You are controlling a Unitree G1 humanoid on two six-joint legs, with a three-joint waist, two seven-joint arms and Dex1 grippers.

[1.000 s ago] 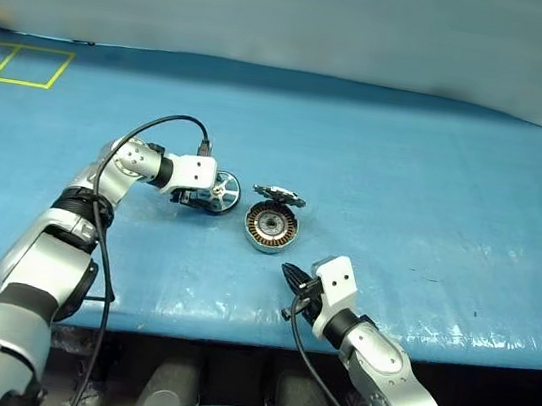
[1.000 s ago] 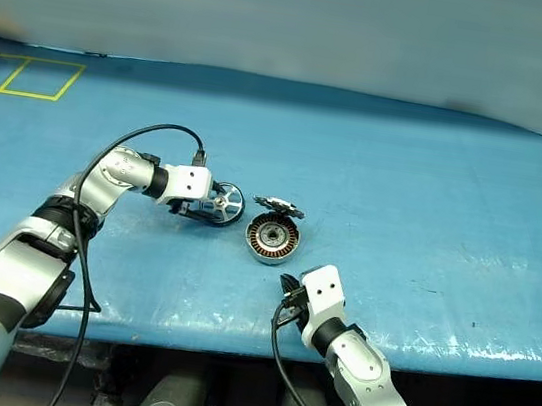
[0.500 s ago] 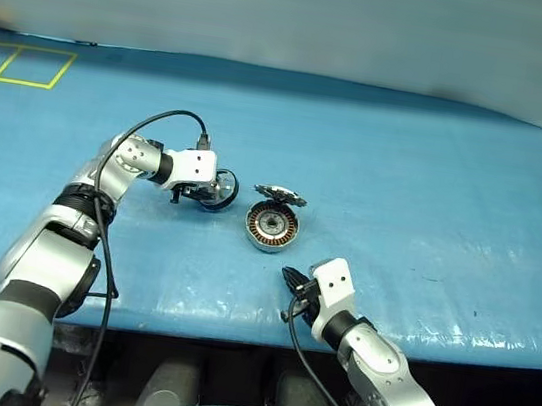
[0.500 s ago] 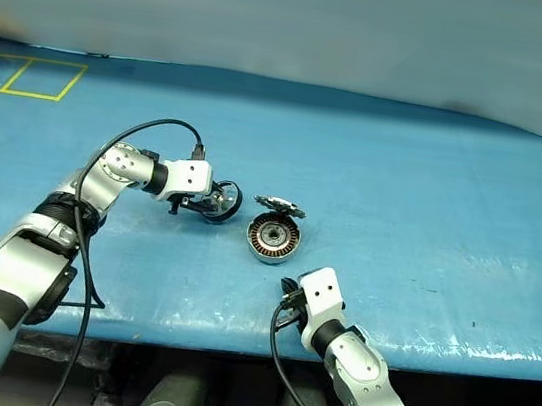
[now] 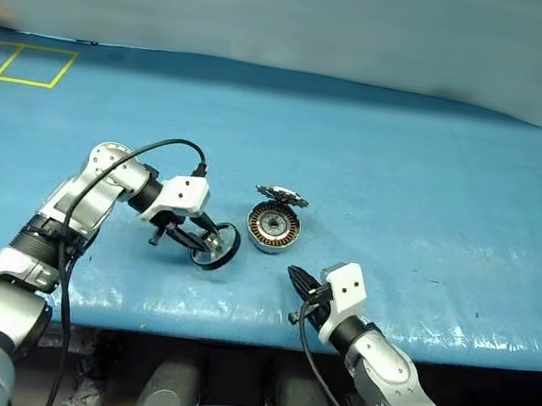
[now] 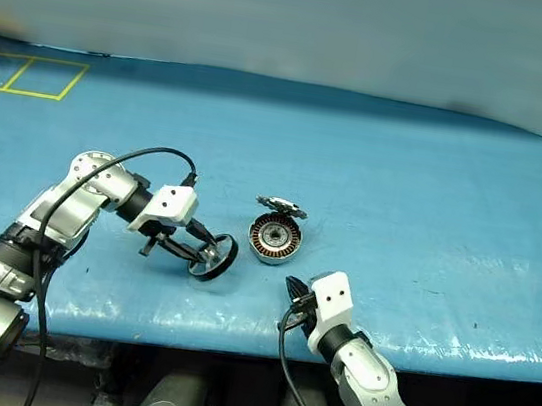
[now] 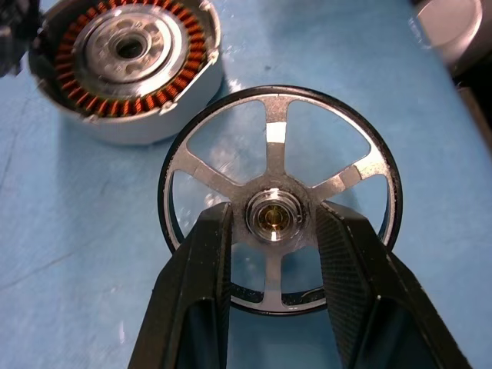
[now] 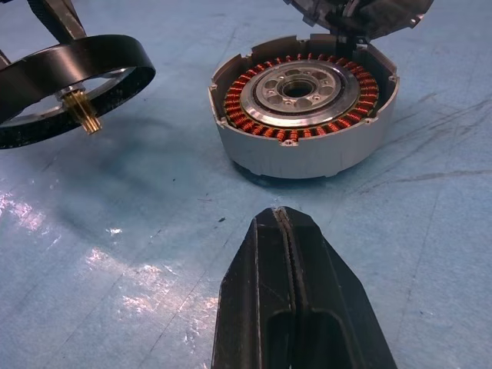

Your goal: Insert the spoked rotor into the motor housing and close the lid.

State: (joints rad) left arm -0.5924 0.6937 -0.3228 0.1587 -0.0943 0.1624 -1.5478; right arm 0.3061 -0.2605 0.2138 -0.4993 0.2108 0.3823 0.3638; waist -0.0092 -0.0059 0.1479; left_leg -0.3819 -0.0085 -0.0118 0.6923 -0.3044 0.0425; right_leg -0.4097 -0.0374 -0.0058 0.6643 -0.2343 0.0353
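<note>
The left hand point(image 7: 270, 231) has its two black fingers point(image 7: 201, 261) pinching the hub of the spoked rotor point(image 7: 277, 196), one on each side. That rotor is a flat silver wheel, six pale spokes, a dark outer band, a brass pin poking out of the centre, and it hangs tilted, clear of the blue table point(image 5: 435, 186), near the front edge. Just beside it, toward the table's middle, sits the motor housing point(image 5: 272, 227), open end up, copper windings ringing a silver core. The lid point(image 5: 281, 196) leans on the housing's far rim, toothed edge showing. The right hand point(image 8: 286, 254) is pressed together, empty, low by the front edge, pointing at the housing. Wide bare table lies on the far side and to the right.
</note>
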